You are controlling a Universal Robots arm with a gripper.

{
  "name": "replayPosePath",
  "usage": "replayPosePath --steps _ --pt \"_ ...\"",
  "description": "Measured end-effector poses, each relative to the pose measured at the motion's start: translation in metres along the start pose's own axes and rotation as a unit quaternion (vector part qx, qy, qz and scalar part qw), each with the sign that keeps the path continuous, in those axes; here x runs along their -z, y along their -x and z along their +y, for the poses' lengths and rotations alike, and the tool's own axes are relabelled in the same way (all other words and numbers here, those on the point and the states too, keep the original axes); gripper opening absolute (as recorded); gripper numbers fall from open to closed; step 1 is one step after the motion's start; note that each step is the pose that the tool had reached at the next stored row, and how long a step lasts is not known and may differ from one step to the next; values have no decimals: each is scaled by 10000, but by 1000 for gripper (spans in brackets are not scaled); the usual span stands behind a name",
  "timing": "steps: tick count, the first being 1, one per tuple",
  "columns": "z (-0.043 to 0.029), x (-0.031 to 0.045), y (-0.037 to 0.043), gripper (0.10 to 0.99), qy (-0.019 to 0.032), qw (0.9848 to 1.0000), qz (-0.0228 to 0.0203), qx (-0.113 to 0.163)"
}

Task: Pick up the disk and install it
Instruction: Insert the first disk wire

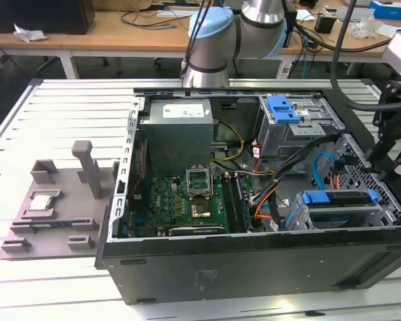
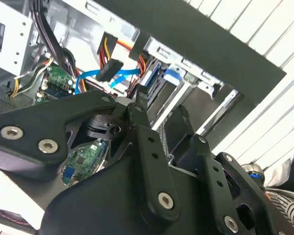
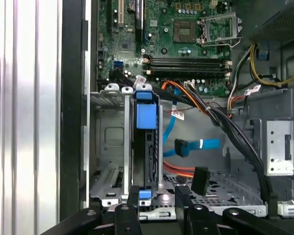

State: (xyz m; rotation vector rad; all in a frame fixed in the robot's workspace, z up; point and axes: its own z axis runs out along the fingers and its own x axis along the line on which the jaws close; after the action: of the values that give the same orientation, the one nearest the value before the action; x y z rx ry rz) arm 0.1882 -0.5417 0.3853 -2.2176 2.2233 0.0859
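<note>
The disk stands on edge in the metal drive cage of the open computer case, framed by its blue bracket. In the exterior view the disk sits in that cage at the case's near right corner. My gripper hovers above this cage, open, with nothing between its black fingers. It is apart from the disk. In the exterior view my gripper hangs over the case's right end. The second wrist view looks past the gripper's linkages to the bracket's blue tab.
Loose blue, orange and black cables lie beside the cage. The motherboard and power supply fill the case's left half. A second cage with a blue latch stands at the back. A grey fixture carrying a small silver chip sits outside on the exterior view's left.
</note>
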Motion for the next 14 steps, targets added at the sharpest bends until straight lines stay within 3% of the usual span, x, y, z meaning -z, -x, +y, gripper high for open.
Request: replayPosePath --steps 5,12,14 --pt "-147 2 48 420 0 10000 1 6" --pt "-204 -17 108 420 1 10000 1 7" --pt "-219 -24 193 420 1 10000 2 8"
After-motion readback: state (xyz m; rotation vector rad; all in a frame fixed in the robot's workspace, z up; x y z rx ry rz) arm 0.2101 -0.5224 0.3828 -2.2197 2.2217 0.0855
